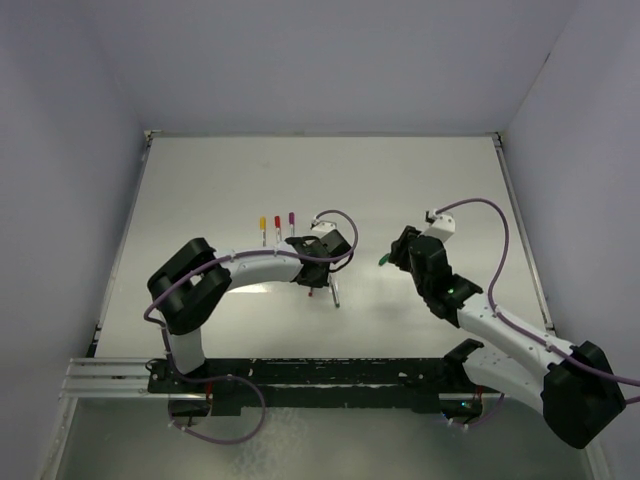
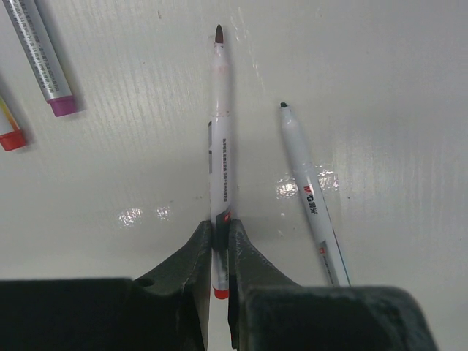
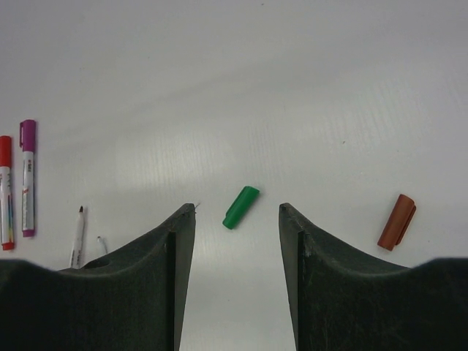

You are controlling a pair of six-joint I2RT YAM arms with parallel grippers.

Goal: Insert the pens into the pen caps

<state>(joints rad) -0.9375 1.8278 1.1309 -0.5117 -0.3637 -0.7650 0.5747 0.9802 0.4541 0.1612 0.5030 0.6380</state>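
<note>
– While the left pincer (image 2: 221,241) is clamped on the red-tipped pen (image 2: 221,146), how does the right one stand?
– Half apart and holding nothing, the right pincer (image 3: 238,210) frames a green cap (image 3: 241,207) lying on the white table (image 3: 329,88) between its fingertips; a reddish-brown cap (image 3: 397,221) lies farther right.
– Where is the gripped pen, and is there any lettering?
– Uncapped, flat on the table, pinched near its red-banded tail. Black print down its barrel is too fine to read; the second uncapped pen (image 2: 307,190) just beside it bears a red logo, likewise unreadable.
</note>
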